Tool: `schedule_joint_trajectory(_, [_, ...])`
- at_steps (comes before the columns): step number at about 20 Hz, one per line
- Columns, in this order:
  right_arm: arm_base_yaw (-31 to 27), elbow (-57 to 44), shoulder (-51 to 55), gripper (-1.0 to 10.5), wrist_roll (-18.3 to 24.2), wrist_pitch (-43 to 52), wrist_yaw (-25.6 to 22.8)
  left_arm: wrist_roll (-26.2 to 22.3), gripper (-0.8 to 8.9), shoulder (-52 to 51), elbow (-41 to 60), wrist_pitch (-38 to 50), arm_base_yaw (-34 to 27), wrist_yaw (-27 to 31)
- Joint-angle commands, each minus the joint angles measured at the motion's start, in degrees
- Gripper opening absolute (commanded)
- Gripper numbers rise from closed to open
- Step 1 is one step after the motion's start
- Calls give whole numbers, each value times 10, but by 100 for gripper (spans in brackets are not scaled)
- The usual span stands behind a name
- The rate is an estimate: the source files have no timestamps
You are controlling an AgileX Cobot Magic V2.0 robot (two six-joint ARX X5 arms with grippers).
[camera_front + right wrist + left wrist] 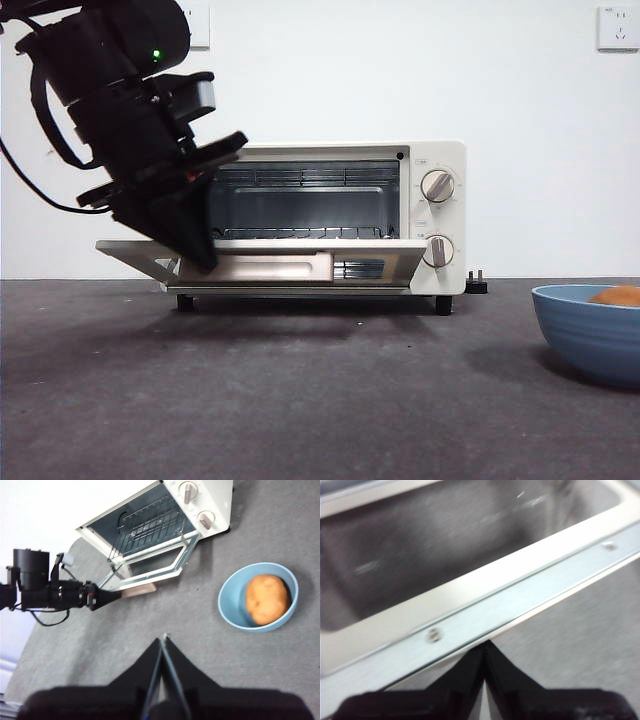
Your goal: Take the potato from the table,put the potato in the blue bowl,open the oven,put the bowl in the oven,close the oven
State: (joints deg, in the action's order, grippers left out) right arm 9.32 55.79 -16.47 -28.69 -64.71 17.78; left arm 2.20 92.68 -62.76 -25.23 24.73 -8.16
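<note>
The cream oven (437, 215) stands at the back of the table with its door (375, 258) swung down almost level, so the wire rack inside shows. My left gripper (205, 258) is shut, its tips against the outer edge of the door (520, 605) beside the beige handle (270, 268). In the left wrist view the jaws (485, 647) meet right at the door's metal frame. At the right, the blue bowl (590, 340) holds the orange-brown potato (617, 296). High above the table hangs my right gripper (164, 641), shut and empty, with the bowl (230, 611) and potato (266, 599) off to one side of it.
The dark grey table (300, 400) lies between oven and bowl. A black plug (477, 284) sits beside the oven's right foot. Wall sockets (618, 26) are on the white wall behind. The left arm's cable (40, 190) hangs at the far left.
</note>
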Motion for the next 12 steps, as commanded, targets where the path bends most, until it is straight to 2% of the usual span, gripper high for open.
schedule_joint_trajectory(1, [0, 0, 2, -10, 2, 4, -5, -9, -6, 2, 5, 24, 3, 22])
schedule_joint_trajectory(12, [0, 0, 2, -10, 1, 3, -9, -9, -6, 2, 21, 5, 32, 33])
